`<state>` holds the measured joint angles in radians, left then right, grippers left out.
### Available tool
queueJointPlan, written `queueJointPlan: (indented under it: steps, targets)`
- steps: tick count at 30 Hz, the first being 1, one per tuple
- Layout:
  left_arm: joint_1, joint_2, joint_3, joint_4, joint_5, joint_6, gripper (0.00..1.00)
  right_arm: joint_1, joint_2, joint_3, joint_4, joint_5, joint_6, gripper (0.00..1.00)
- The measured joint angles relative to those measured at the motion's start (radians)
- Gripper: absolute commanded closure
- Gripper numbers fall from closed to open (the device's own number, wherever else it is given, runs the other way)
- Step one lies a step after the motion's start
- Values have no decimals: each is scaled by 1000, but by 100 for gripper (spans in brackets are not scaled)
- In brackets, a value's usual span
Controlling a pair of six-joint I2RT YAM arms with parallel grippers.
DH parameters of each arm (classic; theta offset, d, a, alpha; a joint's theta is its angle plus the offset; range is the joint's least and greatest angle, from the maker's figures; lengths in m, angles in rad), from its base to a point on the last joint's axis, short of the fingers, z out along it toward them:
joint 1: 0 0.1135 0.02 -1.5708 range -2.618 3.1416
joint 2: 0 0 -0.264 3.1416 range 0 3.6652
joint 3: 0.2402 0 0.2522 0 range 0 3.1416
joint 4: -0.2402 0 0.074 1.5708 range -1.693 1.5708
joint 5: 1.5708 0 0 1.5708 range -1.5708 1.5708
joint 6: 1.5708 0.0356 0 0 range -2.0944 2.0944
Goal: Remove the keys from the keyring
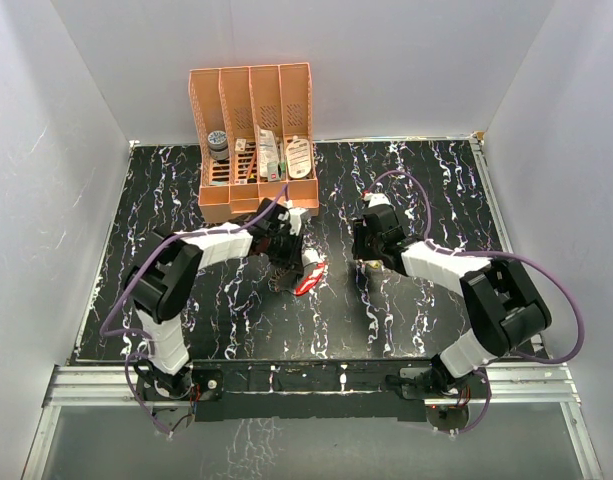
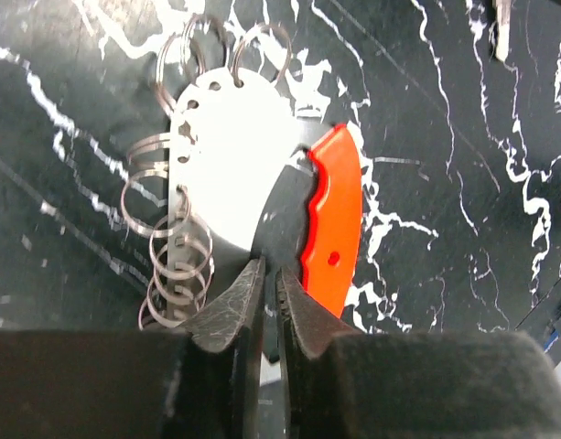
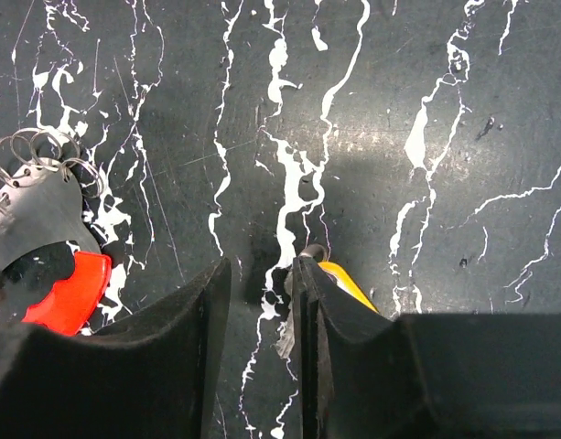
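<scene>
At the left gripper: jaws all but together, opening just above the red-and-white tag, nothing gripped.
At the right gripper: jaws apart, nothing gripped.
Key: yellow, on the table, just beside the finger farther from the tag, partly hidden; long axis cannot be told.
Keyring: wire rings fan along the tag's edge, away from the left jaws.
Judgement: key lies apart from the rings; right arm nearer it.
</scene>
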<state>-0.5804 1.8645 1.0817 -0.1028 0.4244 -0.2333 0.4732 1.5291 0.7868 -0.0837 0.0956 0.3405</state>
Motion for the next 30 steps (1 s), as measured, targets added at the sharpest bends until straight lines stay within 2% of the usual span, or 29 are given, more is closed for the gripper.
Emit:
queueJointPlan:
  steps: [5,8,14,16,19,21,24,25,27,30]
  targets:
    - [3,-115,-39,-54,-24,14,85,-5,13,0,16,11,-1,66]
    - [3,-219,-54,-60,-29,16,83,-6,0,0,22,26,-3,54]
    - [3,-449,-87,-40,-91,7,74,-11,-159,0,30,104,-32,46]
    - [4,-501,-103,-25,-143,-8,65,-11,-216,5,36,143,-39,43]
    - [9,-563,-145,1,-238,-39,40,-11,-267,22,30,200,-39,37]
    - [11,-603,-173,7,-309,-59,33,-11,-301,25,24,242,-40,36]
    - [14,-656,-181,4,-434,-82,29,-11,-368,25,-6,300,-44,31]
    - [15,-674,-180,4,-473,-83,28,-11,-402,25,-15,324,-47,27]
    - [16,-703,-180,-1,-536,-83,26,-11,-460,24,-21,363,-51,3]
    - [16,-730,-180,-14,-612,-82,24,-11,-545,23,-21,428,-68,2]
